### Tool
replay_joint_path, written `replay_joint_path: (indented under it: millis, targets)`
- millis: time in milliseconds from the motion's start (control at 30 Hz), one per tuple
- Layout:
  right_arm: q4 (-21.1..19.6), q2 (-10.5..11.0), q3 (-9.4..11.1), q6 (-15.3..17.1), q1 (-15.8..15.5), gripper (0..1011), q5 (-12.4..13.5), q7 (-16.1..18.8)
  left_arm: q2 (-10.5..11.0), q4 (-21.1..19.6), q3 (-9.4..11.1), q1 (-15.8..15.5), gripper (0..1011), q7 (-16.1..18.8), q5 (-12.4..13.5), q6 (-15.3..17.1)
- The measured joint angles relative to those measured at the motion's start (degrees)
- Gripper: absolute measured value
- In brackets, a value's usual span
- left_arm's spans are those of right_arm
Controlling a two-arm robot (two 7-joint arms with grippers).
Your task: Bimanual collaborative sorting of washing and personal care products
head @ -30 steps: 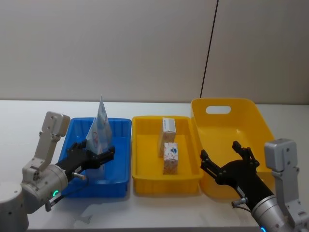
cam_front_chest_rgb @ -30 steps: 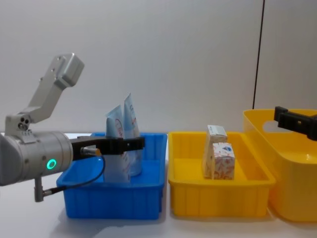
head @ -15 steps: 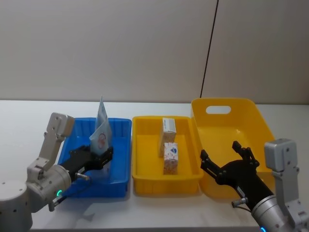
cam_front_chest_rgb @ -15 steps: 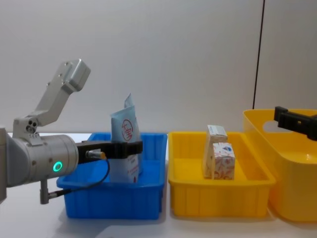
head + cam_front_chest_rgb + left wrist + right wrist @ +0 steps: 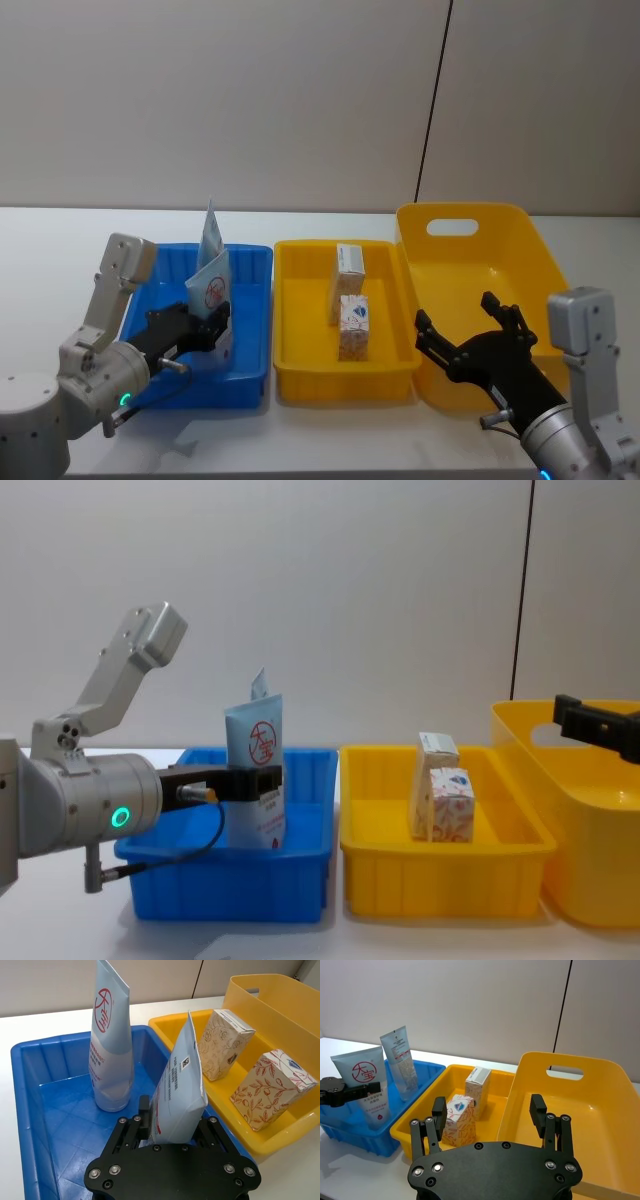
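The left gripper [image 5: 208,322] is clamped on a tube [image 5: 212,288] at mid-body, inside the blue tray [image 5: 252,252]. The tube's long axis is vertical, crimped end up (cap end down). A second tube [image 5: 109,1050] stands upright just beyond the fingers. The right gripper [image 5: 458,328] is spread and holds nothing, with the yellow bin [image 5: 520,240] ahead of it.

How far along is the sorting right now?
Done: nothing yet; the first tube still stands in the blue tray, and the beige carton and patterned carton sit in the yellow tray. In hand: the left gripper holds the second tube upright inside that tray. Left: lifting it; the right gripper hangs open over the yellow bin.
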Motion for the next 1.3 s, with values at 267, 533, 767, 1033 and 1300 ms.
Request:
replay_joint_path:
  millis: [267, 533, 767, 1033, 1300]
  targets:
    - [0.0, 0.0, 0.0, 0.0, 0.0, 1004, 0.0, 0.0, 0.0, 0.1, -0.1, -0.1, 328, -0.9, 0.1, -0.6]
    - [0.0, 0.0, 0.0, 0.0, 0.0, 1004, 0.0, 0.0, 0.7, -1.1, -0.5, -0.7, 290, -3.4, -0.1, -2.7]
    - [0.0, 0.0, 0.0, 0.0, 0.0, 1004, 0.0, 0.0, 2.2, -4.1, -1.2, -2.0, 285, -7.0, -1.4, -4.2]
    - [0.0, 0.0, 0.0, 0.0, 0.0, 1004, 0.0, 0.0, 3.3, -6.7, -1.5, -3.8, 285, -11.6, -3.5, -4.8]
    - [0.0, 0.0, 0.0, 0.0, 0.0, 1003, 0.0, 0.0, 3.5, -7.4, -1.1, -5.3, 285, -17.2, -6.7, -4.7]
